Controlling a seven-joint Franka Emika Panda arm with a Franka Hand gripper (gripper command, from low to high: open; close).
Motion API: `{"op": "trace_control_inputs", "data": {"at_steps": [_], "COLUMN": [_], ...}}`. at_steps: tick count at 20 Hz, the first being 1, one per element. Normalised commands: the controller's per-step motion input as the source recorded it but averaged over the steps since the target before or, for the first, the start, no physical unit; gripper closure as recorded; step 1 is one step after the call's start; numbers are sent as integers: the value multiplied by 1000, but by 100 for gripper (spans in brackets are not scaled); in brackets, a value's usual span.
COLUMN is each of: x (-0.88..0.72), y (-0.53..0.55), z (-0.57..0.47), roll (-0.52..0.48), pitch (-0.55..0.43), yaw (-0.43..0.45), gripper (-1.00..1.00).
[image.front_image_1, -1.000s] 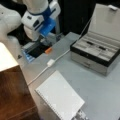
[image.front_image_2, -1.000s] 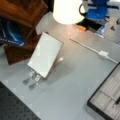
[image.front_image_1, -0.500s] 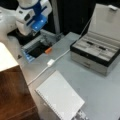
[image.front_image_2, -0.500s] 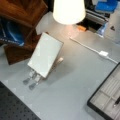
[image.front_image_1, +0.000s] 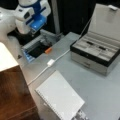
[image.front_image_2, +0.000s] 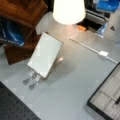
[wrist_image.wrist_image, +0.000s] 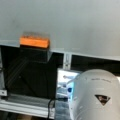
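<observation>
Grey bench (image.front_image_1: 100, 90) carries a notebook (image.front_image_1: 60, 98) and open case (image.front_image_1: 96, 52); the end effector (image.front_image_1: 38, 28) hangs above an orange block (image.front_image_1: 48, 50), grip state unclear.

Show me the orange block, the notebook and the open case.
orange block (wrist_image.wrist_image: 34, 41): wrist view, middle of its front face.
notebook (image.front_image_1: 60, 98): a front view, centre of its cover.
open case (image.front_image_1: 93, 60): a front view, its front wall.

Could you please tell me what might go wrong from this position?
The end effector hangs over the dark gap at the table edge, near the orange block; a nudge might tip the block in. The white cable lies close by and could snag.
</observation>
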Motion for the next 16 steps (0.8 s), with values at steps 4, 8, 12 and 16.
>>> {"op": "trace_control_inputs", "data": {"at_steps": [4,8,12,16], "x": [4,-29,-57,-60], "y": [-127,-106,-80,-38], "z": [-209,-180,-116,-75], "roll": [-241,-215,-226,-201], "pitch": [-116,-115,-97,-93], "yaw": [12,30,54,55], "gripper": [-100,-100,-100,-100]}}
